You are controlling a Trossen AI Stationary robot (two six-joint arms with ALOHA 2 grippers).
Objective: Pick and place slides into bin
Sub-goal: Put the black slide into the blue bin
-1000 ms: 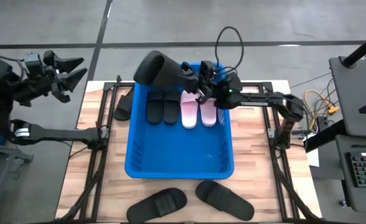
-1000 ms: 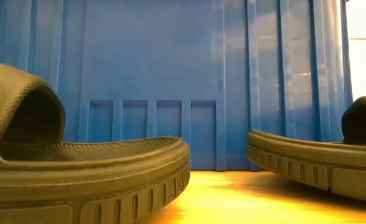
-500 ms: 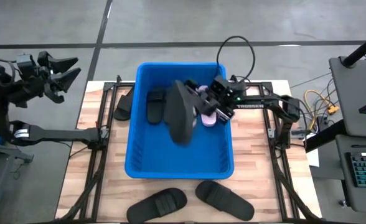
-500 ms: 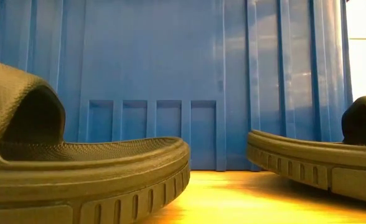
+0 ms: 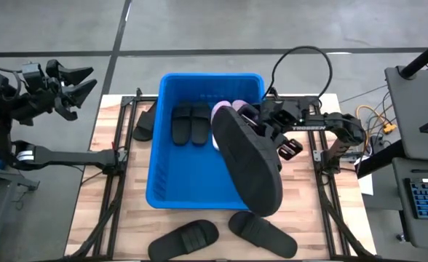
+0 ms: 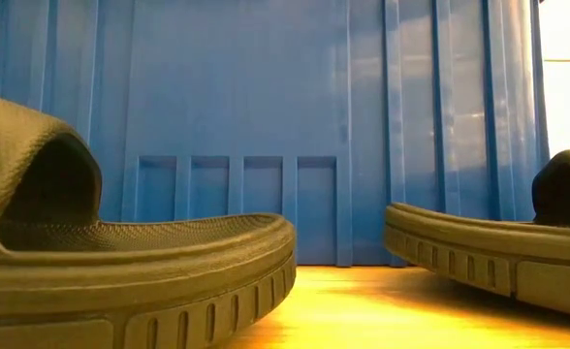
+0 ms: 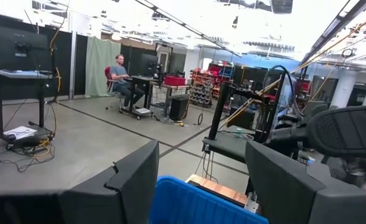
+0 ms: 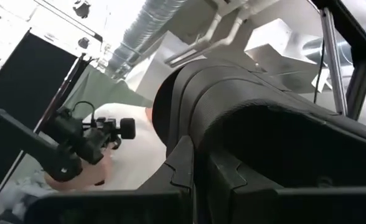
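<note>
The blue bin [image 5: 163, 191] stands mid-table. Two black slides [image 5: 190, 122] lie on its floor at the far end, and pink slides [image 5: 226, 109] are partly hidden beside them. A large black slide [image 5: 252, 166] hangs high above the bin's right side, with my right gripper [image 5: 259, 125] shut on it. Three more black slides lie on the table: one left of the bin [image 5: 144, 124] and two at the near edge [image 5: 184, 238] [image 5: 263, 233]. My left gripper [image 5: 74, 80] waits open and raised beyond the table's far left corner. My right gripper pinches the black slide at its ribbed strap [image 8: 190, 144], at the slide's far end, between its two shut fingers [image 8: 182, 174]. The fingers slant upward from the table's right side. The slide is lifted clear, its length running toward the near edge over the bin's right rim.
In the low view, the two near slides [image 6: 120, 262] [image 6: 498, 252] lie right in front of the bin's ribbed wall [image 6: 266, 116]. Black frame rails [image 5: 119, 156] run along both sides of the bin. Cables [image 5: 374, 120] and a desk stand off the table's right edge.
My right gripper has swung the black slide from above the bin's far left corner across the bin toward the right and near side, rising and tipping its fingers upward. The slide has turned, and its length now points at the near edge.
</note>
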